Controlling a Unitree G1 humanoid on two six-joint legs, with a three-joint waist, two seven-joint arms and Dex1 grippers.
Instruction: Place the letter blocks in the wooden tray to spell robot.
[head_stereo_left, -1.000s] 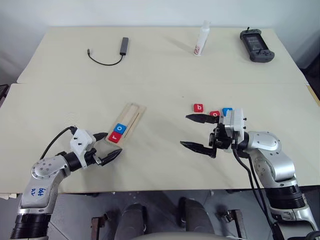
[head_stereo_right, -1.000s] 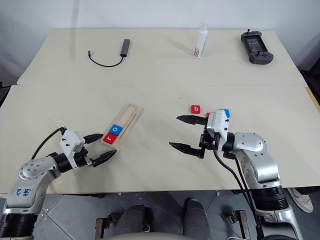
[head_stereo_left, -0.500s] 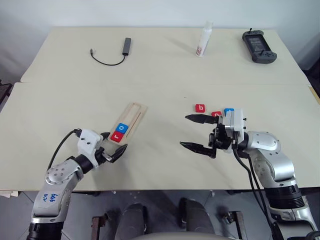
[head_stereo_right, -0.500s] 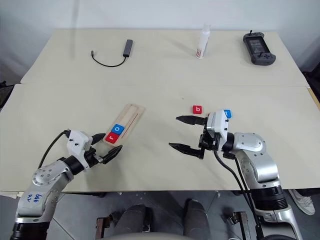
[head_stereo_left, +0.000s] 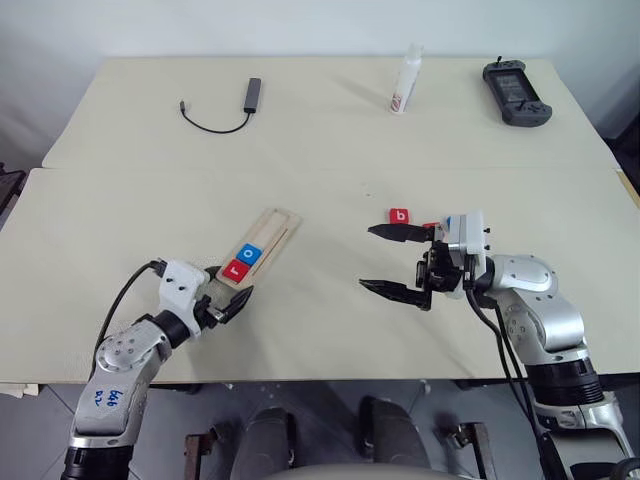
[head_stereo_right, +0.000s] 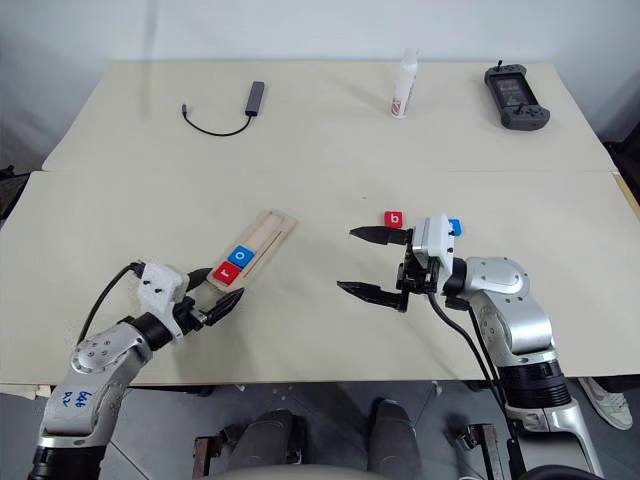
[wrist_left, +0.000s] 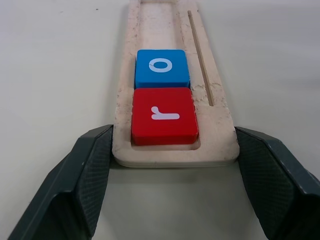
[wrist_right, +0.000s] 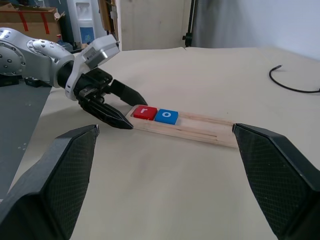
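Observation:
The wooden tray (head_stereo_left: 279, 227) lies slantwise on the table left of centre. A red "r" block (wrist_left: 164, 115) sits at its near end, with a blue "o" block (wrist_left: 161, 67) right behind it. My left gripper (head_stereo_left: 229, 289) straddles that near end, one finger (wrist_left: 90, 175) against each long side. My right gripper (head_stereo_left: 366, 257) hangs open and empty above the table, pointing left toward the tray. A red "b" block (head_stereo_left: 399, 215) lies just behind it. Slivers of a red block (head_stereo_left: 430, 226) and a blue block (head_stereo_right: 455, 226) show behind its wrist.
At the back of the table lie a black cable with a hub (head_stereo_left: 250, 92), a white bottle (head_stereo_left: 404, 80) and a black handheld controller (head_stereo_left: 512, 90). A seam (head_stereo_left: 200, 168) runs across between the two tabletops. The front edge is close under both arms.
My left arm has swung inward, so its fingers now sit against the tray's near end instead of beside it. The tray's far end has shifted slightly right. The right gripper has stayed put.

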